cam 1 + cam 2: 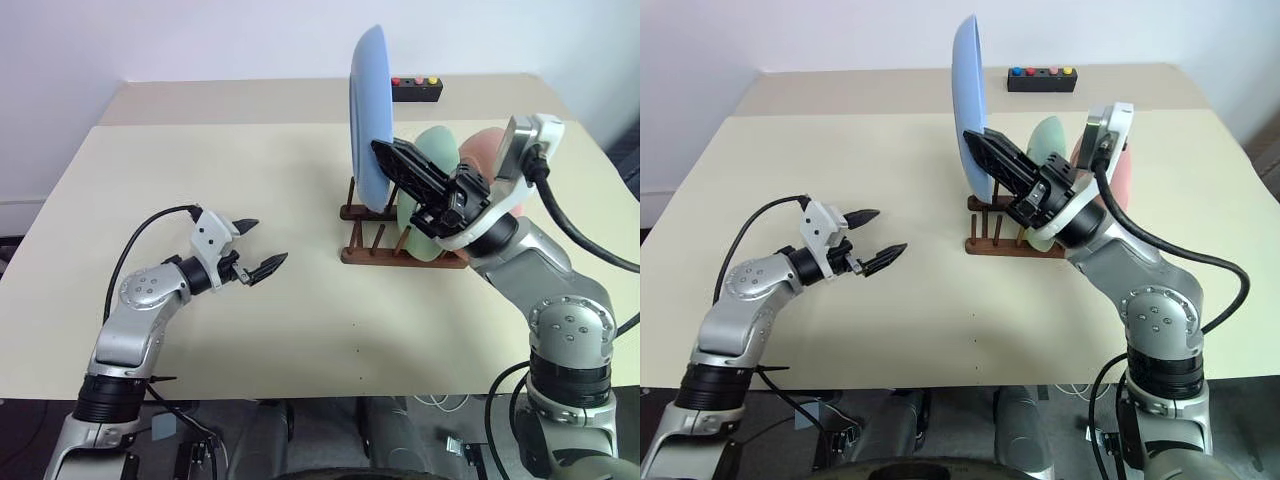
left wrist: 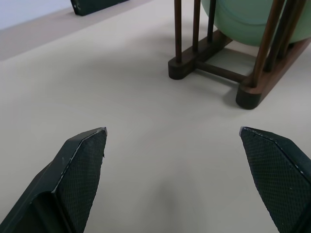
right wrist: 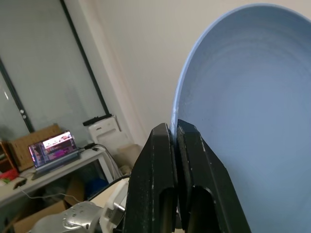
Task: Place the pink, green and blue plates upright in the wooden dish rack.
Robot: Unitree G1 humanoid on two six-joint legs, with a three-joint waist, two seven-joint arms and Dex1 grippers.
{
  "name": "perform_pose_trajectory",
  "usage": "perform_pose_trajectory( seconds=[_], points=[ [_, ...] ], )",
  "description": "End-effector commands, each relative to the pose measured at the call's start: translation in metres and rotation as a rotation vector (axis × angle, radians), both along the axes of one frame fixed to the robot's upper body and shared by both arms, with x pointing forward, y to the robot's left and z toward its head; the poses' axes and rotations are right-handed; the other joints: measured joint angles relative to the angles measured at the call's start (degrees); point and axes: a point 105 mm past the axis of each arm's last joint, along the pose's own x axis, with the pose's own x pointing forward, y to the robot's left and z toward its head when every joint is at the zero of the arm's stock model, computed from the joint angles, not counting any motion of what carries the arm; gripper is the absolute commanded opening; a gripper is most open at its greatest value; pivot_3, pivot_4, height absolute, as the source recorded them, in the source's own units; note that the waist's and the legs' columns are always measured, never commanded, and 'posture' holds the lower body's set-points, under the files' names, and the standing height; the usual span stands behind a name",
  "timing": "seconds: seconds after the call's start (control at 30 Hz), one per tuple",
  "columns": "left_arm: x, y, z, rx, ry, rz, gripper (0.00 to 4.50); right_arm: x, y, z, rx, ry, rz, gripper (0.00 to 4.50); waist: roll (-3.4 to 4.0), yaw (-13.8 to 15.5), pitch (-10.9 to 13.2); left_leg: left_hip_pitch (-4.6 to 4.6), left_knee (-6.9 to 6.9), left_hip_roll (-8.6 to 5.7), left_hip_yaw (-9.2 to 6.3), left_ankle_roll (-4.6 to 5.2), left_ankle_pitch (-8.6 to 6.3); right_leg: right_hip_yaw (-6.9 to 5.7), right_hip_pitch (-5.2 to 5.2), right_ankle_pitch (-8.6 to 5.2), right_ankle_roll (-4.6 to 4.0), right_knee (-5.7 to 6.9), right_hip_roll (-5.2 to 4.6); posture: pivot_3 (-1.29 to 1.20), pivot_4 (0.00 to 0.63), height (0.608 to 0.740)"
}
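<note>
My right gripper (image 1: 381, 150) is shut on the rim of the blue plate (image 1: 368, 110), which stands upright on edge over the left end of the wooden dish rack (image 1: 365, 250). Whether the plate's lower edge rests in the rack I cannot tell. In the right wrist view the two fingers (image 3: 160, 160) pinch the blue rim (image 3: 252, 121). The green plate (image 1: 432, 145) and the pink plate (image 1: 483, 150) stand upright in the rack behind my right arm, partly hidden by it. My left gripper (image 1: 265, 242) hangs open over the bare table left of the rack, holding nothing.
A black box with coloured buttons (image 1: 416, 90) sits at the far edge of the beige table (image 1: 250, 180), behind the rack. In the left wrist view the rack's near end (image 2: 204, 53) stands a little beyond my open fingers.
</note>
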Motion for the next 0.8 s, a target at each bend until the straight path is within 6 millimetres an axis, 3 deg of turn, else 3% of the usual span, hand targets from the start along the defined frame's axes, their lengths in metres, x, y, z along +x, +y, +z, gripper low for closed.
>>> perform_pose_trajectory(
  seconds=[0.03,0.5,0.6,0.8],
  points=[
    [-0.003,0.002,0.014,-0.007,-0.045,-0.003,4.5,-0.001,-0.005,0.005,0.049,0.013,0.006,0.01,0.0,0.0,0.0,0.0,0.0,0.0,0.0,0.0,0.0,0.0,0.0,0.0,0.0,0.0,0.0,0.0,0.15,0.74],
    [-0.003,0.0,0.013,-0.002,-0.041,0.003,4.5,0.008,-0.011,-0.013,0.057,0.109,-0.022,0.01,0.0,0.0,0.0,0.0,-0.01,0.0,0.0,0.0,0.0,0.0,0.0,0.0,0.0,-0.01,0.0,0.0,0.15,0.74],
    [-0.003,-0.001,0.013,-0.003,-0.042,0.001,4.5,0.008,-0.012,-0.013,0.069,0.114,-0.026,0.98,0.0,0.0,0.0,0.0,-0.01,0.0,0.0,0.0,0.0,0.0,0.0,0.0,0.0,-0.01,0.0,0.0,0.15,0.74],
    [-0.003,-0.001,0.013,-0.003,-0.041,-0.003,4.5,0.007,-0.012,-0.013,0.06,0.106,-0.03,3.94,0.0,0.0,0.0,0.0,-0.02,0.0,0.0,0.0,0.0,0.0,0.0,0.0,0.0,-0.02,0.0,0.0,0.15,0.74]
  ],
)
